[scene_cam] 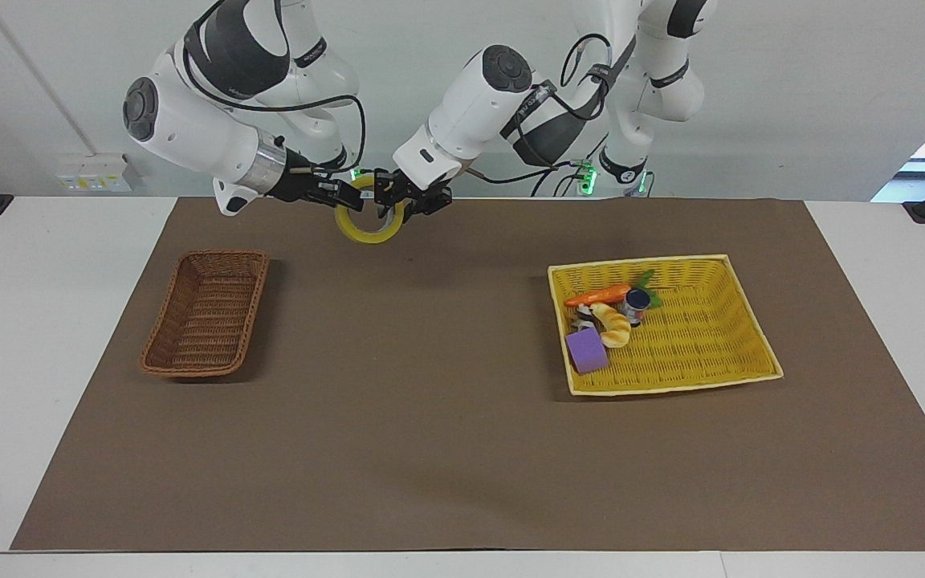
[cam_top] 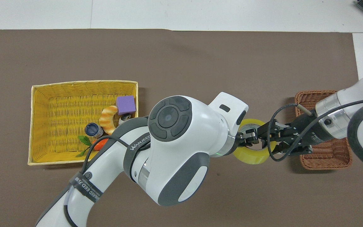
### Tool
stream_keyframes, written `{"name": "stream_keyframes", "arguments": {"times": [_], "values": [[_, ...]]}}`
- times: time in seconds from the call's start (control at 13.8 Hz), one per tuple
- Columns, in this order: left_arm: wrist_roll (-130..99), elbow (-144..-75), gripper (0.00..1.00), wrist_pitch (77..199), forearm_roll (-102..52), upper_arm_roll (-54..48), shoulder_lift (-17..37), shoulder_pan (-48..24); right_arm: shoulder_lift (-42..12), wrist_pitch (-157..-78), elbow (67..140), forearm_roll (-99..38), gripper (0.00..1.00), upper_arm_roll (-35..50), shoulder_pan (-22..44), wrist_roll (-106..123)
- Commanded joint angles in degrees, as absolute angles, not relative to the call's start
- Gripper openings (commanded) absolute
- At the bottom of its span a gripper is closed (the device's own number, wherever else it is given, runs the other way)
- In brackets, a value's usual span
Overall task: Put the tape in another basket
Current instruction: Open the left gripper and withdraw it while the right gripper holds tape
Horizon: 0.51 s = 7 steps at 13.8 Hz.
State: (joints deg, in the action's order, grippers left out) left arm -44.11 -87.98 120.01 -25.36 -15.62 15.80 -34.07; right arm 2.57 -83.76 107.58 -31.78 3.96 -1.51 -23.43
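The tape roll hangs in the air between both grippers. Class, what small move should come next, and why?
Probably the left gripper lets go. Both it and the right gripper meet at the tape roll, raised over the mat, and the brown wicker basket lies at the right arm's end.

Facing view: high, across table, toward robots. Overhead view: steeply down from robots' end. Shared: brown mat (scene_cam: 446, 417), both baskets.
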Motion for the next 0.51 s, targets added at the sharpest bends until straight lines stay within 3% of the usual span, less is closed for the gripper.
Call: {"name": "stream_keyframes", "arguments": {"times": [0.0,0.43], "values": [[-45.18,-87.89,1.0,116.21,-25.84,-14.77,12.4,-33.49,3.34,-83.14,107.75,-31.9,0.0,4.31,-2.02,-24.43],[-45.09,-87.71,1.0,111.37,-25.31,-14.68,10.02,-26.21,3.34,-83.41,107.75,-31.73,0.0,4.22,-1.93,-24.43]]}}
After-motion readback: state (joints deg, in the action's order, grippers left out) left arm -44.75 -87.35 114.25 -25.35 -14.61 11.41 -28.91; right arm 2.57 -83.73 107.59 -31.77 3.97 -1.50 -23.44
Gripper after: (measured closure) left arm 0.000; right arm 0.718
